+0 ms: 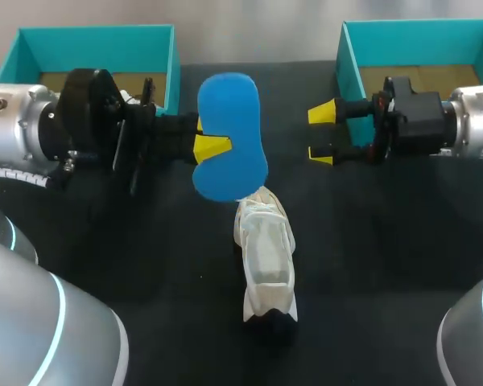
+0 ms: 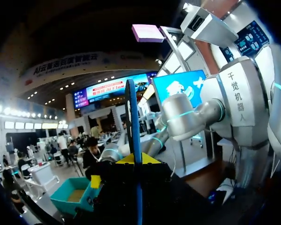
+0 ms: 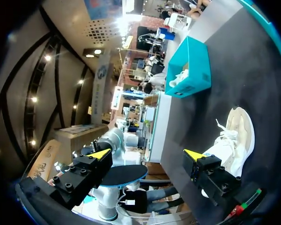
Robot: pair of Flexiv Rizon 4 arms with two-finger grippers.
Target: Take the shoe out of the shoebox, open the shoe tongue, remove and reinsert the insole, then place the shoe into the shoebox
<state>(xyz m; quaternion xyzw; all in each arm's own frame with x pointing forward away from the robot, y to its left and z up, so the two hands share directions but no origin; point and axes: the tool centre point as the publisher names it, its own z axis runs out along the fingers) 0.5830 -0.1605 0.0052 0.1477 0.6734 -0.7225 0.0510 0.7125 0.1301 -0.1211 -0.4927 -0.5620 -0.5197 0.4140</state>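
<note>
the left hand point(image 1: 212, 147) is clenched on the blue insole point(image 1: 229, 121), pinching it at one long edge and holding it up on its side above the desk point(image 1: 145, 265), so most of the foam hangs free of the grip. the right hand point(image 1: 322, 133) is released, its yellow fingers spread wide, level with the insole and just beside it but not touching. the shoe point(image 1: 266, 253) lies on the desk under the insole, out of the left shoebox point(image 1: 97, 40) and the right shoebox point(image 1: 419, 36), and nothing holds it

by the look of it the insole is out and has to go back in, and that is where trouble waits. the pinch is small and off to one edge, so the soft insole may swing or slip out if the arm turns quickly. if the right hand closes to take it over, a badly timed letting go by the left would drop it. the shoe is loose: pushing the insole into its opening can shove it along the desk or tip it over rather than seat the foam. the tongue and laces may fall over the mouth and catch the front of the insole, leaving it buckled. the two hands are near each other, so a careless approach could knock them together
</note>
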